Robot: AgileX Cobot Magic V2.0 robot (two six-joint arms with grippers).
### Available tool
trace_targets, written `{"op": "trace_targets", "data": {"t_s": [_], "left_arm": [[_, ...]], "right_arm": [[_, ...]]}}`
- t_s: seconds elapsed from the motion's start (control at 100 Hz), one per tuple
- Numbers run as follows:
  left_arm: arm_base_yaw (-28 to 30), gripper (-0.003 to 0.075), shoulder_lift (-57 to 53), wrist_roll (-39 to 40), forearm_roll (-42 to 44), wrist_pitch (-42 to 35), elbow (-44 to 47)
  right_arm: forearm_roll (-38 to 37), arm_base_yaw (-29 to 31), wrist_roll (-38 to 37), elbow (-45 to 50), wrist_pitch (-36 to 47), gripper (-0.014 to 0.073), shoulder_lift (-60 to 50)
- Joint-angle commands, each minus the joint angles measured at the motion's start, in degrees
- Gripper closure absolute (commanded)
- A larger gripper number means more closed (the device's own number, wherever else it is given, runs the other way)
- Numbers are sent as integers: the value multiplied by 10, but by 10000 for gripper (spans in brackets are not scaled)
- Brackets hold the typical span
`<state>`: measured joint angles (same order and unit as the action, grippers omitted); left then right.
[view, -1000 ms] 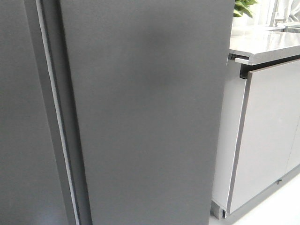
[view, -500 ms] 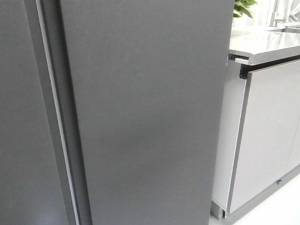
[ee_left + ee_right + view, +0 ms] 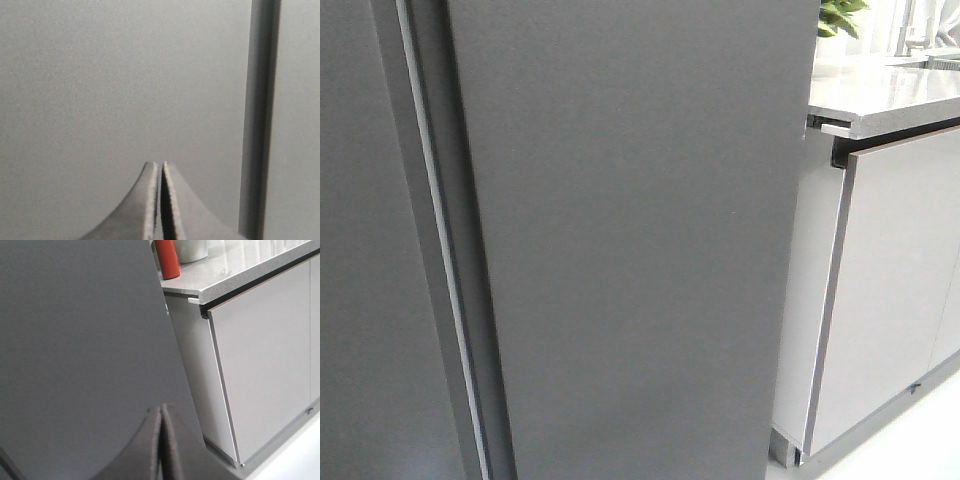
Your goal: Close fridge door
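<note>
The fridge door is a tall matte dark grey panel filling the middle of the front view. Its left edge stands along a narrow seam beside the matching dark grey door. No white lining or bins show. My right gripper is shut and empty, its tips close in front of the fridge door. My left gripper is shut and empty, facing a flat grey panel with a dark vertical seam beside it. Neither gripper shows in the front view.
A pale grey glossy cabinet front stands right of the fridge under a grey countertop. A green plant stands at the back. A red bottle and a white pot stand on the countertop.
A faint dark shadow on the upper middle of the fridge door has faded away. The door and seam have not visibly moved.
</note>
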<state>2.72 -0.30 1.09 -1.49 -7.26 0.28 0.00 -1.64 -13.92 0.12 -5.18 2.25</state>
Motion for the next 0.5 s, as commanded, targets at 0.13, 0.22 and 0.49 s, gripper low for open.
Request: {"op": "trace_targets", "data": {"t_s": [0.13,0.22,0.49], "left_arm": [[-3,740,-6,2,-2,-43,20],[-3,740,-6,2,-2,-43,20],[-3,740,-6,2,-2,-43,20]], "right_arm": [[-10,3,4,20,60,639,-40],[-20,3,10,20,62,639,-40],[-70,3,13,20,63,639,-40]]}}
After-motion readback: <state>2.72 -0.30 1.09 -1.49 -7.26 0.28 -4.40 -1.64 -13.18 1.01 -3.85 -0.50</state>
